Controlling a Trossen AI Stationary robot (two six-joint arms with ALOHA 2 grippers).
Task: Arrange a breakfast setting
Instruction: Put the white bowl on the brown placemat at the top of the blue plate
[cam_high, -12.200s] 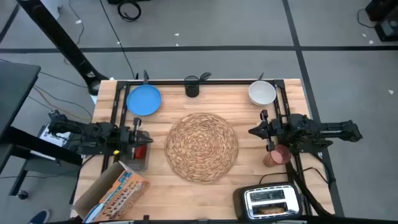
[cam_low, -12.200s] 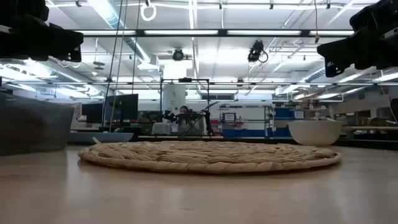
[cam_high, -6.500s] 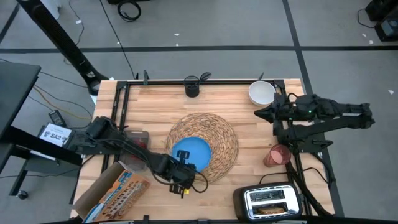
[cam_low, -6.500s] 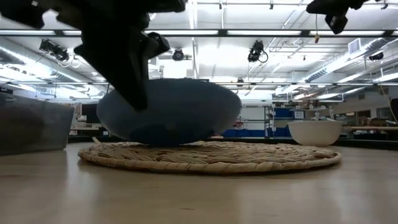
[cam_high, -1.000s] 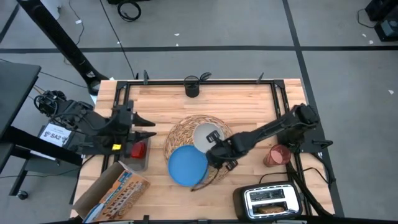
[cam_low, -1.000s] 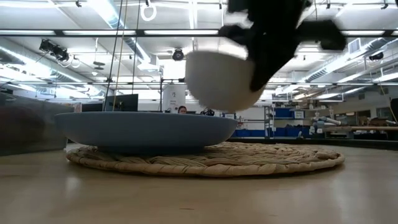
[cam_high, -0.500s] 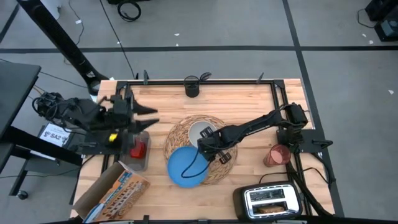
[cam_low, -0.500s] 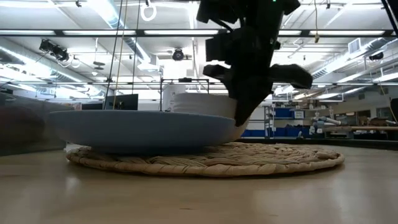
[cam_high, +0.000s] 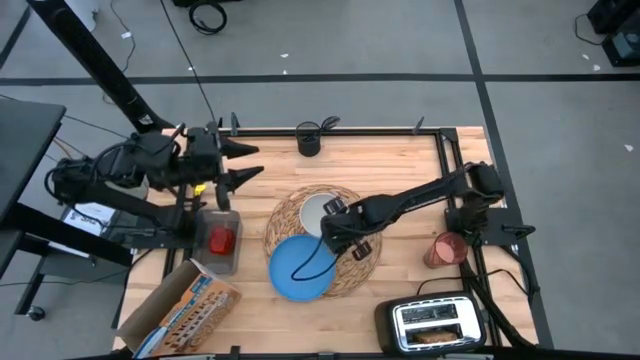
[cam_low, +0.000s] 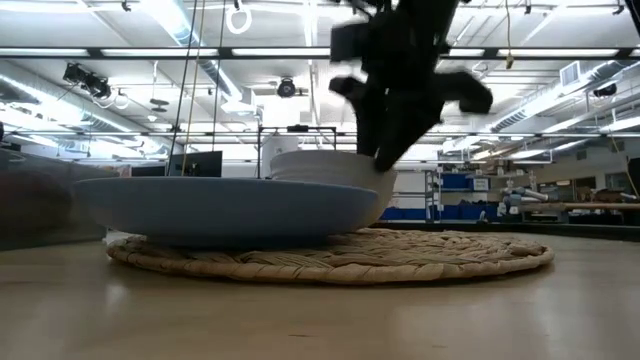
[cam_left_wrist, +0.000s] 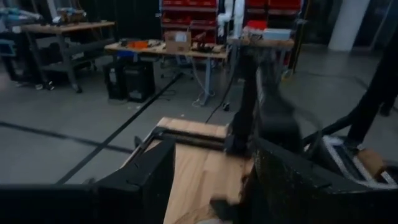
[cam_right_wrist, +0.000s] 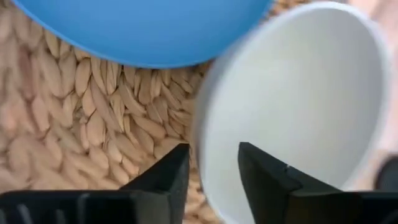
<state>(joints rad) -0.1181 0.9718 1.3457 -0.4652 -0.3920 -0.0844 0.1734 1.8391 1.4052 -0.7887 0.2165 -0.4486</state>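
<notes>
Nearby, right hand (cam_high: 333, 226) parts slightly astride white bowl (cam_high: 318, 214) rim, blue plate (cam_high: 300, 268) touching.

The overhead picture is evenly and softly lit, with only faint shadows on the wooden table (cam_high: 400, 170). At table height, rows of bright ceiling strip lights (cam_low: 300, 52) backlight the scene, so the right arm (cam_low: 400, 70) reads as a motion-smeared black silhouette (its edges are quite blurred). The left wrist picture is dim and streaked with motion blur, while the right wrist picture is bright but soft, the white bowl (cam_right_wrist: 298, 106) nearly washed out.
</notes>
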